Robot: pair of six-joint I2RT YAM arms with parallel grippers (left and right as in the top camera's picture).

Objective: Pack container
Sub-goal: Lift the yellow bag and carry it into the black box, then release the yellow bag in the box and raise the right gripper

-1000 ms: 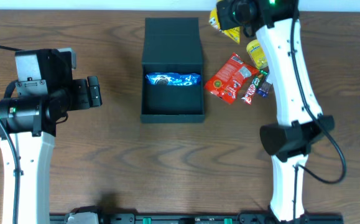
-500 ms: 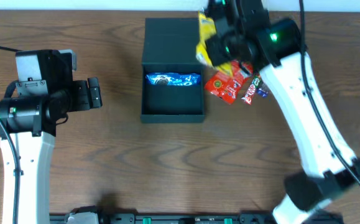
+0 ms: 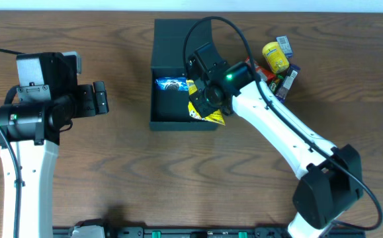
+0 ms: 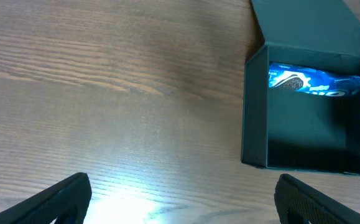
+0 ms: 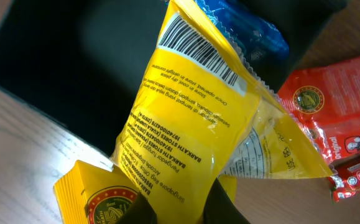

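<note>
The container is a matte black box, open, lid flap lying back; it also shows in the left wrist view. A blue snack packet lies inside it at the back. My right gripper is shut on a yellow snack packet and holds it over the container's right front part. My left gripper is open and empty over bare table, left of the container.
Right of the container lie a red packet, a yellow round packet, a small blue-and-white item and chocolate bars. The right arm stretches across the table from the front right.
My right gripper has carried the yellow packet from the back right, leftward and forward, to over the container. The left arm has not moved.
</note>
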